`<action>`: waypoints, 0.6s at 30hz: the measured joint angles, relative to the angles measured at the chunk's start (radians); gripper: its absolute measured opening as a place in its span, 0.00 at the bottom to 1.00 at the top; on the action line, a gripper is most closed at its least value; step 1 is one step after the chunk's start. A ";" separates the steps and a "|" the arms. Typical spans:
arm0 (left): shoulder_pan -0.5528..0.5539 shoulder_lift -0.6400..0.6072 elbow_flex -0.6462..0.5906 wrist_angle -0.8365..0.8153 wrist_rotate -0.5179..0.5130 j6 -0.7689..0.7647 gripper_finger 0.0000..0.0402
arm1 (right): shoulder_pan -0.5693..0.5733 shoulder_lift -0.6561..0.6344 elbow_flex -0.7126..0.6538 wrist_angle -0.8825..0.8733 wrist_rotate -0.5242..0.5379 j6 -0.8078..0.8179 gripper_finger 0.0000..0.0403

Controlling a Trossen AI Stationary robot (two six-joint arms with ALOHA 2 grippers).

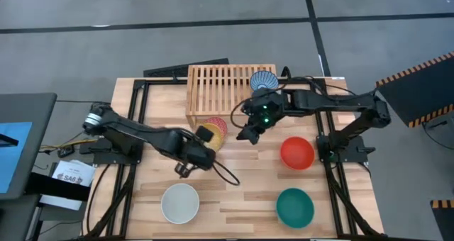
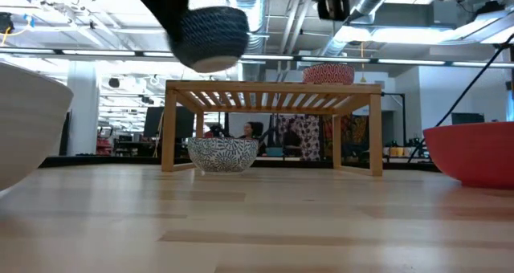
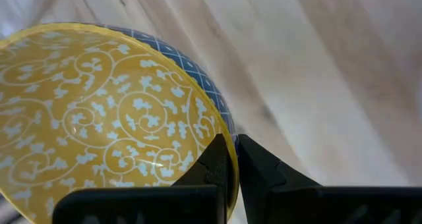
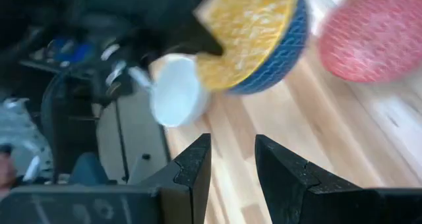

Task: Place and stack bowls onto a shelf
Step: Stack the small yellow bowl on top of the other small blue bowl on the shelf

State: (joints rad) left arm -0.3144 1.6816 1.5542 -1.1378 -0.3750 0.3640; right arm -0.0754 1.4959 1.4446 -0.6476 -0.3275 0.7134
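Wood tabletop [image 1: 234,198]: left gripper [image 3: 232,159] pinches yellow patterned bowl's [image 3: 99,118] rim, lifted beside shelf [image 1: 220,88] (likely for stacking); right gripper [image 4: 231,159] spread, empty

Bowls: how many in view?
6: striped bowl on the shelf; yellow bowl held in the left fingers; pink-red bowl on the table before the shelf; red bowl, teal bowl, white bowl nearer the front. None seems hidden.

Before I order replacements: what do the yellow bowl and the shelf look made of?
Yellow bowl: likely glazed ceramic; glossy highlights over a printed scroll pattern, though coated melamine can't be ruled out. Shelf: light unfinished-looking wood, matte, with visible slats and solid legs.
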 joint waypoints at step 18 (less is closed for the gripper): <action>-0.023 0.154 0.048 0.118 0.027 0.149 0.00 | -0.041 0.160 0.000 -0.091 -0.017 0.134 0.36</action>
State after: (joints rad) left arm -0.3378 1.8359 1.6024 -1.0194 -0.3483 0.5133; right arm -0.1166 1.6556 1.4443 -0.7383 -0.3443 0.8476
